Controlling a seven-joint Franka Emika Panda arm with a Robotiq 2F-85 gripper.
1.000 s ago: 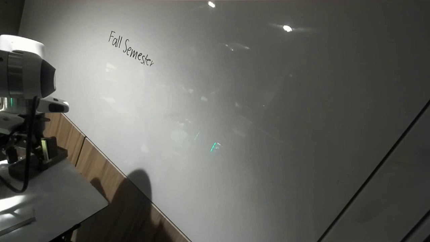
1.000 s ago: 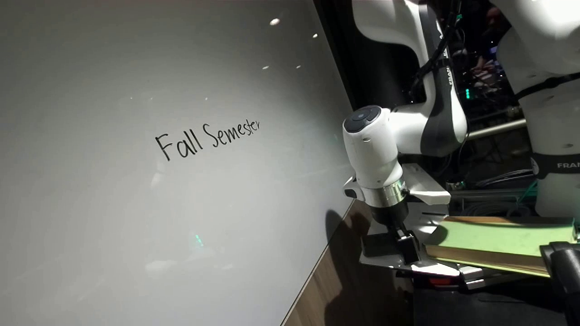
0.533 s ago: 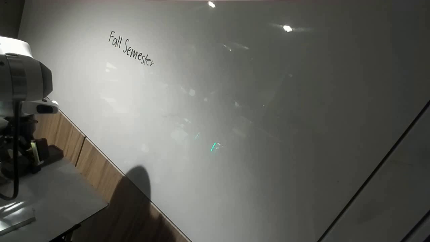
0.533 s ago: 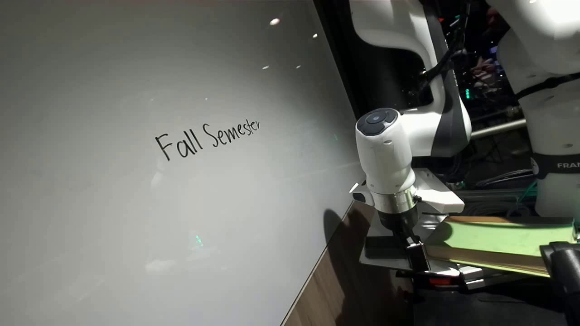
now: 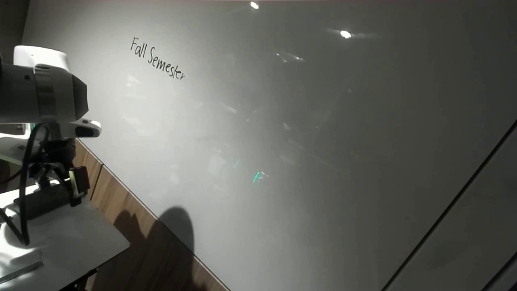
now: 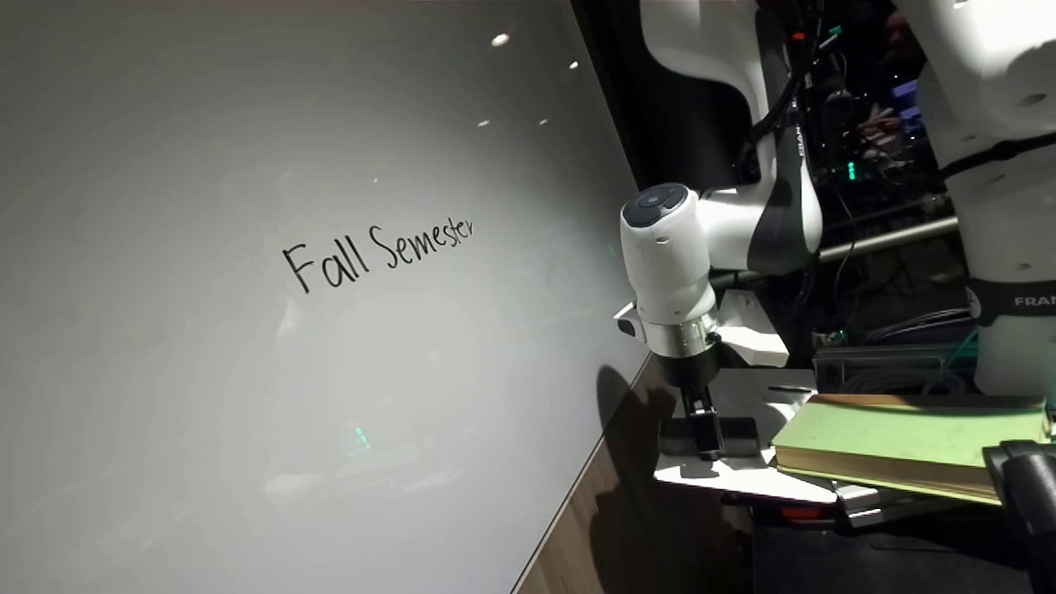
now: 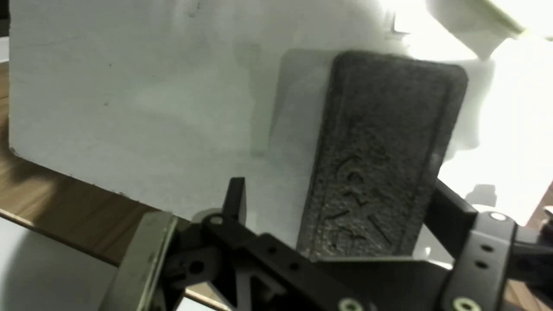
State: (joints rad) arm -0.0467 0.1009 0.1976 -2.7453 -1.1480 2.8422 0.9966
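A dark grey, felt-like oblong block (image 7: 389, 142) with dark marks on its face lies on a white tabletop (image 7: 173, 95). In the wrist view my gripper (image 7: 344, 203) is open, its fingers wide apart, with the block's near end between them. The left finger (image 7: 234, 196) stands clear of the block; the right finger (image 7: 451, 211) is close beside its far edge, and contact cannot be told. An exterior view has the gripper (image 6: 708, 450) pointing down over the middle of the block (image 6: 740, 436). The block (image 5: 42, 202) also shows, partly hidden by the gripper and a cable, in an exterior view.
A large whiteboard (image 6: 330, 371) bears the handwriting "Fall Semester" (image 6: 379, 252). Wood panelling (image 5: 121, 190) runs below it, close to the tabletop's edge. A thick green book (image 6: 907, 433) lies beside the block. A thin dark pen-like stick (image 6: 790, 388) rests behind.
The arm first shifted toward the green book, then swung back toward the whiteboard, ending over the block. The gripper stays open throughout. The book has not moved.
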